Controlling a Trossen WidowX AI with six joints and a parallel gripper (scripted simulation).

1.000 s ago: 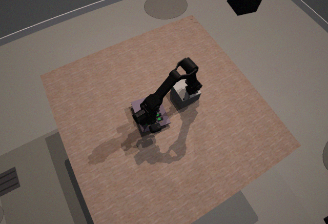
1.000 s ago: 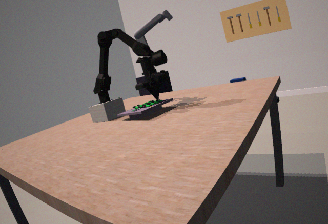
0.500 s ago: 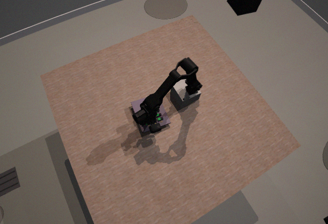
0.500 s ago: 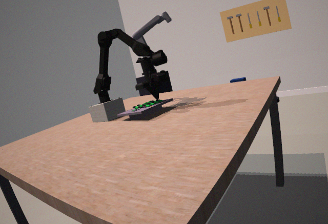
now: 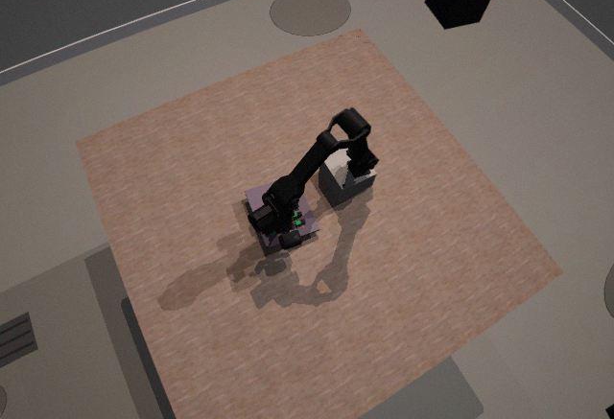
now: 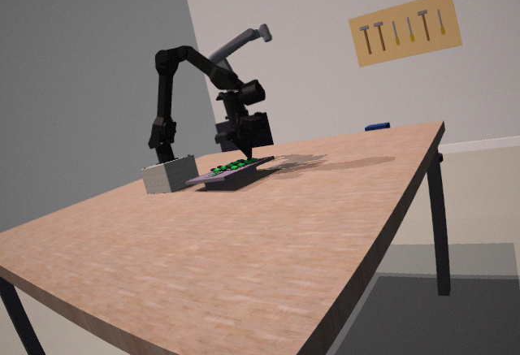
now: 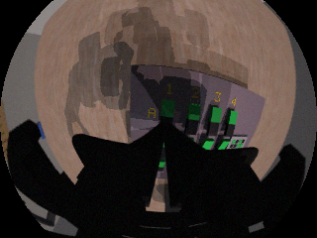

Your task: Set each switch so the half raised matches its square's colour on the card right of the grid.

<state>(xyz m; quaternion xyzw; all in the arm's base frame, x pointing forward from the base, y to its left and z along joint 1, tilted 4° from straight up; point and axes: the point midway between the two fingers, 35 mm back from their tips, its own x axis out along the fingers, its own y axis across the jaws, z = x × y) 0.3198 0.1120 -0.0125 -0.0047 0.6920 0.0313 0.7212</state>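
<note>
The purple-grey panel (image 5: pixel 256 197) (image 6: pixel 196 180) (image 7: pixel 252 105) carries rows of green and dark switches. In the wrist view, far row A shows switch 1 (image 7: pixel 168 108), switch 2 (image 7: pixel 194 112), switch 3 (image 7: pixel 215 115) and switch 4 (image 7: pixel 232 118), green half farther from the arm. My gripper (image 6: pixel 250 158) (image 7: pixel 164 126) is shut and empty, its tips at or just above the nearer dark half of switch A1; contact is unclear. The fingers hide most of the nearer rows. The small card (image 7: pixel 238 143) is partly visible at the right, too small to read surely.
The arm stands on a grey block (image 5: pixel 353 190) (image 6: pixel 170 176) beside the panel's near edge. The panel sits on the wooden table (image 5: pixel 396 256) (image 6: pixel 210 250). The arm's shadow falls across the panel's far left part and the table beyond.
</note>
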